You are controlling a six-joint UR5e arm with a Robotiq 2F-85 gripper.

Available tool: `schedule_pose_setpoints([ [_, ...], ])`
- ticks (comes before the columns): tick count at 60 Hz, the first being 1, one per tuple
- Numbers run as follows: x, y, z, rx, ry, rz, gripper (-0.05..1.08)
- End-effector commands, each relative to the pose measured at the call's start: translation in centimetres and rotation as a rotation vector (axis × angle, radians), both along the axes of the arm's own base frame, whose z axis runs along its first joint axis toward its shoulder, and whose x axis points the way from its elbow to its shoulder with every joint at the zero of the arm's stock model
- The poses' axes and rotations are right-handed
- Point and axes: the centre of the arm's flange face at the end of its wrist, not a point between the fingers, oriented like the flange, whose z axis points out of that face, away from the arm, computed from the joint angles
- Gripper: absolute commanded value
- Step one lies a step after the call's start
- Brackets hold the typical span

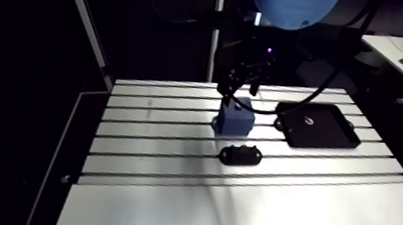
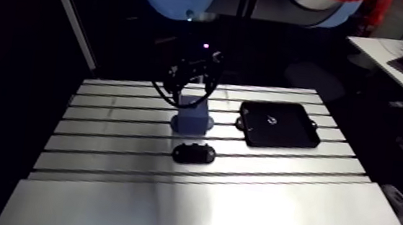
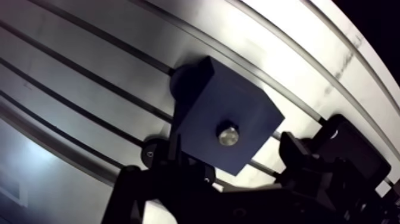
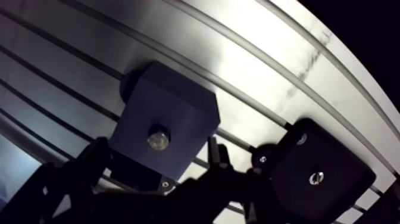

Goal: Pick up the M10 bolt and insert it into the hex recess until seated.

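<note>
M10 bolt (image 3: 228, 134) sits in blue block (image 3: 202, 101); gripper (image 3: 229, 173) just above, fingers spread, grasping nothing.
Bolt's shiny end shows in block's top face; block mid-table (image 1: 237, 205); black tray (image 1: 346, 141) beside it; small black part (image 1: 241, 154) near; near edge wide and bare.
</note>
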Motion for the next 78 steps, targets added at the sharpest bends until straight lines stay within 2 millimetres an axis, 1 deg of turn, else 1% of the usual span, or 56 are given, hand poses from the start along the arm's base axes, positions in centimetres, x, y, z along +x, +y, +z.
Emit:
schedule_pose_setpoints([
  [1,-0.2,0.0,0.5,0.0,0.011,-0.017,0.08],
  [5,-0.2,-0.3,1.1,-0.02,0.023,-0.071,0.08],
  [12,0.0,-0.4,1.7,-0.023,0.02,-0.113,0.08],
  [13,0.1,-0.4,2.2,-0.022,0.022,-0.137,0.08],
  [17,0.2,-0.4,2.9,-0.018,0.021,-0.194,0.09],
  [24,0.4,-0.5,2.8,-0.013,0.0,-0.253,0.14],
  [25,0.5,-0.5,2.8,-0.014,-0.003,-0.265,0.17],
  [26,0.5,-0.5,2.8,-0.013,-0.004,-0.277,0.22],
  [27,0.5,-0.5,2.8,-0.013,-0.004,-0.277,0.22],
  [28,0.5,-0.5,2.7,-0.012,-0.003,-0.293,0.29],
  [29,0.5,-0.5,2.7,-0.012,-0.003,-0.293,0.29],
  [30,0.4,-0.5,2.8,-0.01,-0.002,-0.309,0.35],
  [31,0.4,-0.5,2.8,-0.01,-0.002,-0.309,0.35],
  [32,0.3,-0.2,2.9,-0.008,0.0,-0.331,0.42],
  [33,0.3,-0.2,2.9,-0.008,0.0,-0.331,0.42],
  [34,0.3,-0.1,2.9,-0.007,0.001,-0.349,0.47],
  [35,0.3,-0.1,2.9,-0.007,0.001,-0.349,0.47],
  [36,0.1,0.0,3.1,-0.005,0.004,-0.366,0.52],
  [37,0.1,0.0,3.1,-0.005,0.004,-0.366,0.52],
  [38,0.0,0.1,3.1,-0.004,0.001,-0.383,0.59],
  [39,0.0,0.1,3.1,-0.004,0.001,-0.383,0.59],
  [40,0.0,0.1,3.1,-0.004,-0.002,-0.398,0.64],
  [41,0.0,0.1,3.1,-0.004,-0.002,-0.398,0.64],
  [42,0.1,0.1,3.0,-0.002,-0.007,-0.411,0.69],
  [43,0.1,0.1,3.0,-0.002,-0.007,-0.411,0.69],
  [44,0.0,0.2,2.9,0.0,-0.012,-0.425,0.75],
  [45,0.0,0.2,2.9,0.0,-0.012,-0.425,0.75],
  [46,0.1,0.2,2.8,0.0,-0.018,-0.437,0.8],
  [47,0.1,0.2,2.8,0.0,-0.018,-0.437,0.8],
  [48,0.1,0.2,2.8,0.003,-0.02,-0.449,0.85],
  [49,0.1,0.2,2.8,0.003,-0.02,-0.449,0.85],
  [51,0.1,0.2,2.5,0.006,-0.026,-0.468,0.92],
  [54,0.2,0.2,2.4,0.007,-0.027,-0.473,0.94],
  [56,0.3,0.2,2.0,0.01,-0.036,-0.474,0.98],
  [66,0.6,-0.1,1.6,0.019,-0.037,-0.466,1.01],
  [78,0.9,-0.3,1.7,0.019,-0.037,-0.469,1.03],
])
